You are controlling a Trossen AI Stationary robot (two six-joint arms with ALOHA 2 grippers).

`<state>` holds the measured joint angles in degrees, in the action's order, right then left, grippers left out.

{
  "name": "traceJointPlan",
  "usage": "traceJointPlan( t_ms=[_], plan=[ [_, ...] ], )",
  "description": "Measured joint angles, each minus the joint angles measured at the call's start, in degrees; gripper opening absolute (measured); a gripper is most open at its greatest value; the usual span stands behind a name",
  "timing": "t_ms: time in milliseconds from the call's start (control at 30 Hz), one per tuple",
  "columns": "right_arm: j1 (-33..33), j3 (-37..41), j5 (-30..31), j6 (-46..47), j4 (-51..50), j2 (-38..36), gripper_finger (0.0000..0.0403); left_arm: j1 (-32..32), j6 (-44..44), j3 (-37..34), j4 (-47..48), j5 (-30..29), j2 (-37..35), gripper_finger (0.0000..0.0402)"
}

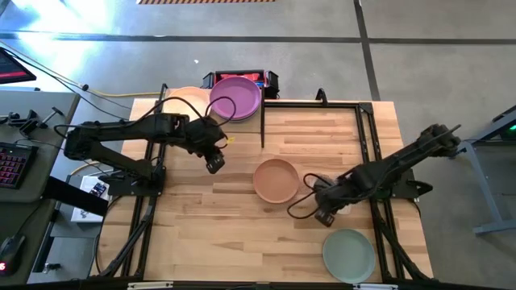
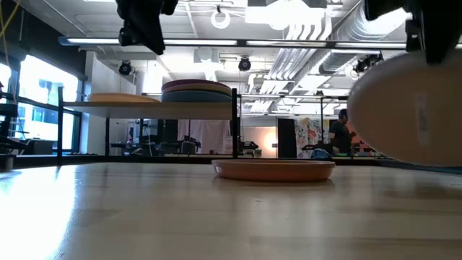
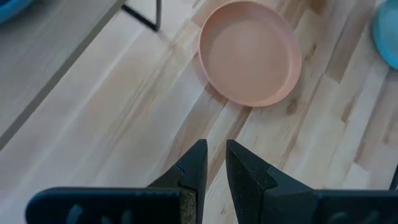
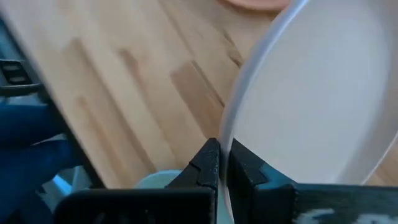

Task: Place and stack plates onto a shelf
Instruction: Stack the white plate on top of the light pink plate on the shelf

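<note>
Carrying: right gripper (image 4: 224, 163) pinches cream plate's (image 4: 323, 93) rim, away from shelf (image 2: 155, 105).
Left gripper (image 3: 214, 163): narrow, empty.
Next: probably stacking on the shelf.

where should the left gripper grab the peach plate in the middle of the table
Grip the raised rim of the peach plate, one finger inside and one outside. It lies flat and upright on the table, so only the rim gives a hold. Come from above at its shelf-side edge, nearest the left gripper, which hovers between plate and shelf with fingers nearly shut; open them first.
</note>
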<state>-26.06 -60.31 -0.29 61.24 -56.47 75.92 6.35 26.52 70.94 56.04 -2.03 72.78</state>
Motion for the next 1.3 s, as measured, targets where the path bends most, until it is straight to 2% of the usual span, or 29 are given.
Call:
traceJointPlan(
  t_ms=[200, 467, 767, 1000, 1133, 1300],
  plan=[
    [0.1, 0.0, 0.2, -8.6, 4.9, -4.6, 0.0, 0.0, -0.3, 0.0, -4.7, 2.3, 0.0, 0.0046],
    [0.2, 0.0, -4.5, -27.4, 17.3, -6.4, 0.0, -0.1, -4.6, 0.0, -14.6, 13.6, 0.0, 0.0046],
    [0.5, 0.0, -8.8, -44.4, 28.0, -6.4, 0.0, -1.2, -7.6, 0.0, -27.1, 22.1, 0.0, 0.0046],
    [3.2, 0.0, -14.3, -49.0, 35.3, -7.4, 0.0, -2.8, -10.0, 0.0, -39.2, 30.2, 0.0, 0.0046],
    [4.3, 0.0, -17.6, -52.3, 38.9, -9.3, 0.0, -3.7, -12.5, 0.0, -41.9, 30.5, 0.0, 0.0046],
    [5.1, -0.1, -18.0, -53.8, 39.2, -12.0, 0.0, -3.8, -13.3, 0.0, -42.3, 29.9, 0.2, 0.0047]
  ],
)
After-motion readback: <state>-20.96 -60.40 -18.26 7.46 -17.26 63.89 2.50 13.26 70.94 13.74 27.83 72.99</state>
